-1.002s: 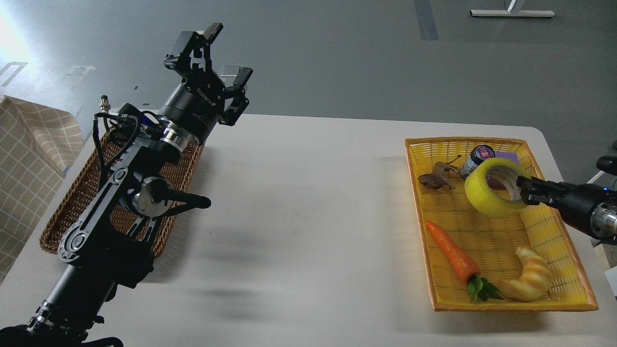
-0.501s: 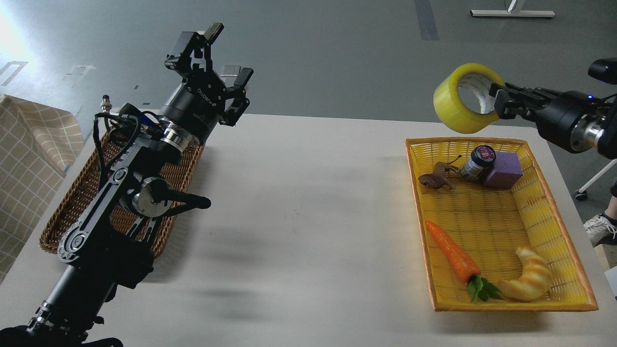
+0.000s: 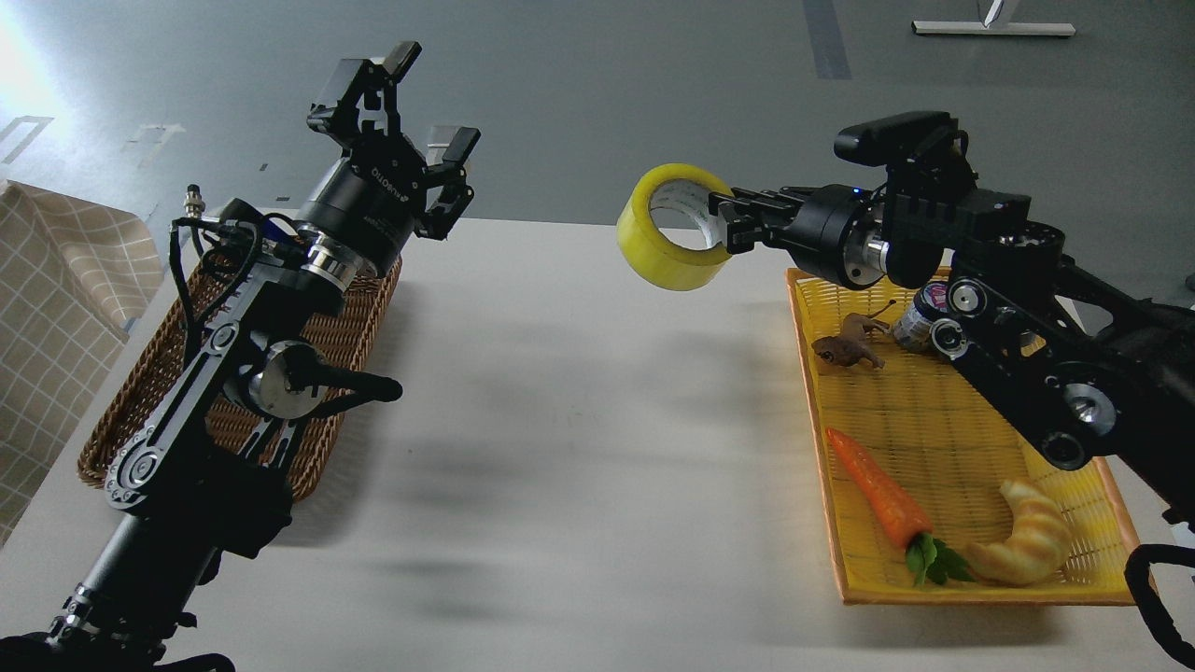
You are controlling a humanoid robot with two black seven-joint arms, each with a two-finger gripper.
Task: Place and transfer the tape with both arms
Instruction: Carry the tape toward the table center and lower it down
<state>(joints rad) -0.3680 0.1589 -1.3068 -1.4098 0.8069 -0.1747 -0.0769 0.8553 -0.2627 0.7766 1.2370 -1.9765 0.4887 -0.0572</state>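
The tape (image 3: pixel 668 245), a wide yellow roll with a pale printed core, hangs in the air above the table's far middle. My right gripper (image 3: pixel 726 224) is shut on its right wall, one finger inside the core, and reaches in from the right. My left gripper (image 3: pixel 411 112) is open and empty, held high above the far end of the brown wicker basket (image 3: pixel 140 411) on the left. The tape is well to the right of the left gripper.
A yellow tray (image 3: pixel 934 448) on the right holds a carrot (image 3: pixel 875 487), a croissant (image 3: pixel 1025 541), a brown toy animal (image 3: pixel 845 347) and a small jar (image 3: pixel 920 322), partly behind my right arm. The white table (image 3: pixel 579 448) lies between the two containers.
My right arm has lifted the tape out of the yellow tray and carried it left, out over the table's middle. The left gripper has shifted slightly left.
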